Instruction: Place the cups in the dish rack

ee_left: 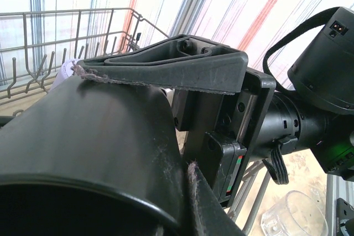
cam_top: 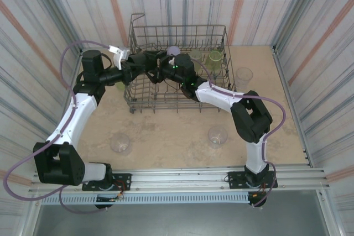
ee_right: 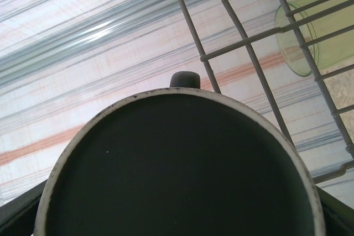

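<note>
Cup [ee_right: 177, 158] sits between right gripper's [ee_right: 177, 222] wide jaws, its rim pinched by left gripper [ee_left: 185, 203].

The dish rack [cam_top: 166, 36] is viewed steeply from above and behind, and at close range, angled upward, from both wrists.

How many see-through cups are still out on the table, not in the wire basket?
3. One clear cup sits near the front left, one at the front right, and one beside the dish rack's right side. Others may be hidden.
</note>
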`<action>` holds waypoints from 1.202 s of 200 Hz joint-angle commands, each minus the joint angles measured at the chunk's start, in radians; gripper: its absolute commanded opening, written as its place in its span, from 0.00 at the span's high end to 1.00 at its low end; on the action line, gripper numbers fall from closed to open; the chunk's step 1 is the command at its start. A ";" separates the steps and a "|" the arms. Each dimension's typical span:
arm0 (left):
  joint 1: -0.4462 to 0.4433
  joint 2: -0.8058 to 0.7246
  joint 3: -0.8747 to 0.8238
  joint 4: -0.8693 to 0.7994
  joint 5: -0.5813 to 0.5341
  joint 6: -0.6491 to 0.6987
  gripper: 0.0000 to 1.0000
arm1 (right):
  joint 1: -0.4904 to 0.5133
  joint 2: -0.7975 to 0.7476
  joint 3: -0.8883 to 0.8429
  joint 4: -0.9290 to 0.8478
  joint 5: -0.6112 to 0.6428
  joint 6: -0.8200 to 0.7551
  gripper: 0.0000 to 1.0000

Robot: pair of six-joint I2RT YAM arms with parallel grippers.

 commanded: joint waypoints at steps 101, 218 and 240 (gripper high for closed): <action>0.004 -0.137 -0.010 0.011 -0.143 0.009 0.24 | -0.069 -0.123 0.030 -0.187 0.000 -0.250 1.00; 0.025 -0.174 0.003 -0.120 -0.470 0.022 0.01 | -0.140 -0.127 0.305 -0.681 0.007 -0.940 1.00; 0.027 -0.169 0.012 -0.141 -0.545 0.012 0.01 | -0.140 -0.113 0.359 -0.758 0.043 -1.099 1.00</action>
